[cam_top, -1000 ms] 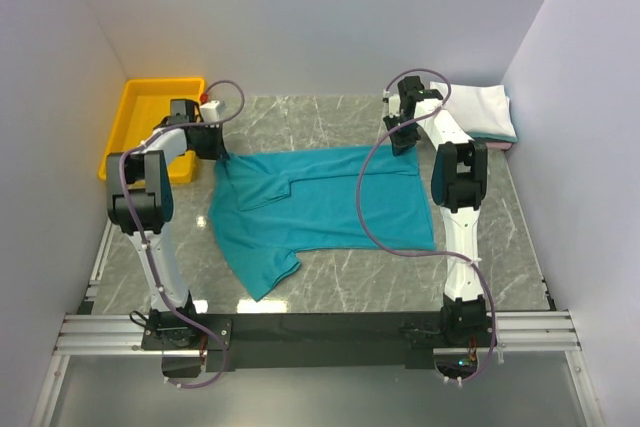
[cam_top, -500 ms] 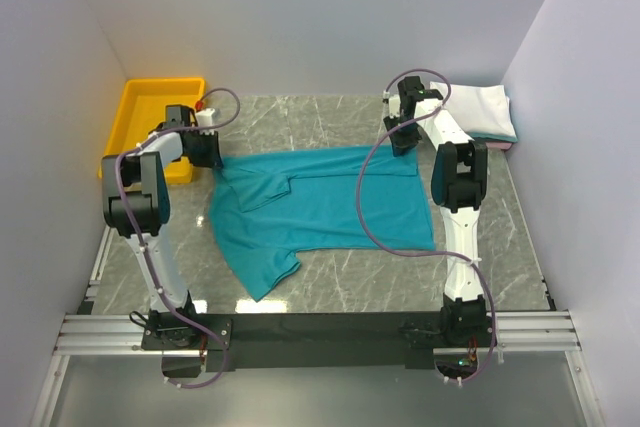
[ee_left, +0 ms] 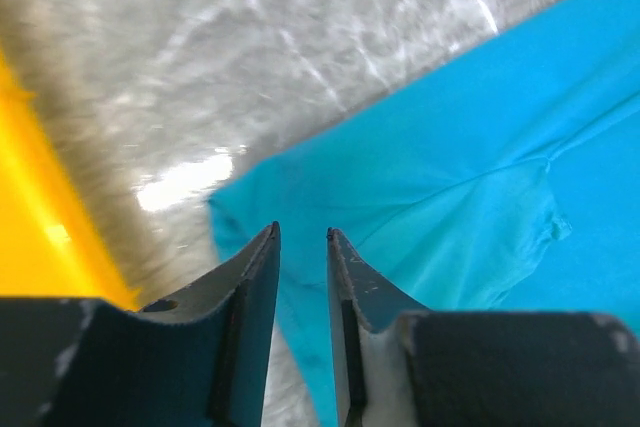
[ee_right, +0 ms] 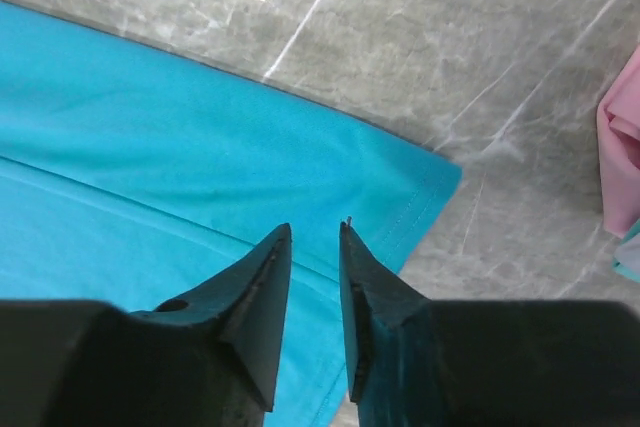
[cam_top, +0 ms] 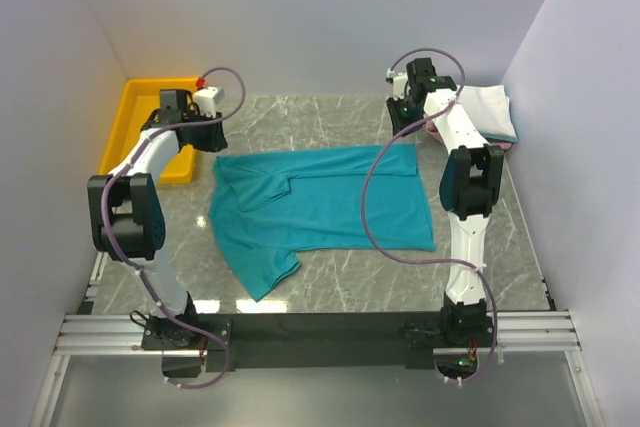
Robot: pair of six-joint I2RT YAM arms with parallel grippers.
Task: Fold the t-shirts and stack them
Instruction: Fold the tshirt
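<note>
Teal t-shirt [cam_top: 320, 197] soft matt cloth; table [cam_top: 340, 287] glossy marble-look; bin [cam_top: 138, 109] smooth plastic.

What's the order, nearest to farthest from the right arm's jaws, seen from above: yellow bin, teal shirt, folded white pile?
1. teal shirt, just beneath them.
2. folded white pile, far right corner.
3. yellow bin, far left.

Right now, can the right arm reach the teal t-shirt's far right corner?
Probably yes: the right gripper hangs over that corner of the teal t-shirt, jaws apart and empty, nothing between.
</note>
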